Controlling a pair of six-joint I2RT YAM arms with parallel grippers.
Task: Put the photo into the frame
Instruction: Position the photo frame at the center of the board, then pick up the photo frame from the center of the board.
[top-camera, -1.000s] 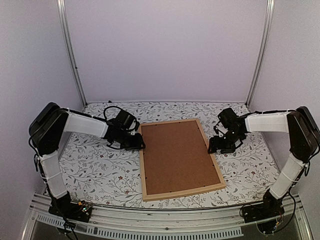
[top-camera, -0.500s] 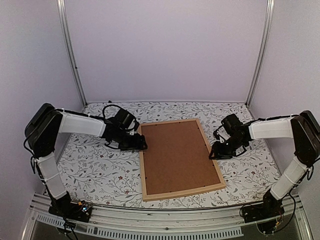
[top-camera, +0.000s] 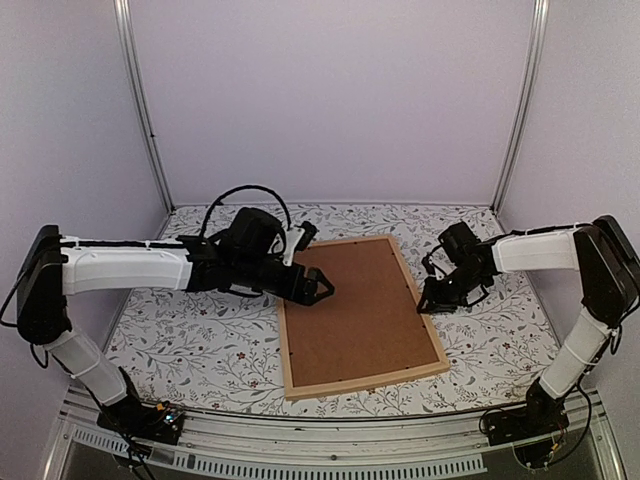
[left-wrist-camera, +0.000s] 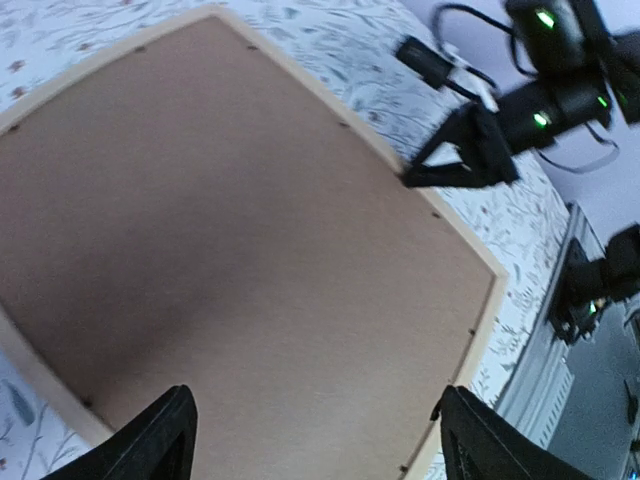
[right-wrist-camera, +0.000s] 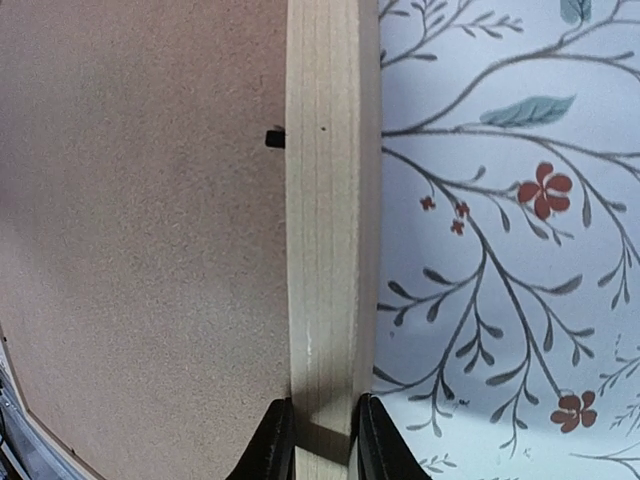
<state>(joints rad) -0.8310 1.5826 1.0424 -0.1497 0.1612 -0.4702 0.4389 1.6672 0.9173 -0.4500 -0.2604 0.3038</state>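
Right tool (right-wrist-camera: 322, 440) closed on the frame (right-wrist-camera: 325, 250): one finger on each side of the light wood rail, both touching it, seen close up from the right wrist. From above, right tool (top-camera: 431, 299) sits at the frame's right long rail, a bit past the middle toward the near end. Left tool (left-wrist-camera: 318, 440) open, fingers (left-wrist-camera: 168, 432) spread wide, nothing between them, hovering over the brown backing board (left-wrist-camera: 250, 250). From above, left tool (top-camera: 318, 287) is over the board's left far part, just inside the left rail, arm stretched in from the left side.

Frame (top-camera: 369, 383) lies flat on the tabletop (top-camera: 190, 340), back side up, roughly centred between the two arms, turned slightly so the far end leans left. Backing board (top-camera: 355, 310) fills the frame's opening. Small black tab (right-wrist-camera: 275, 138) on the inner edge of the rail, over the board's edge. Tabletop has a white cover with grey branches and small red flowers (right-wrist-camera: 543, 190).

Cannot tell whether the photo lies under the board, not visible in any view
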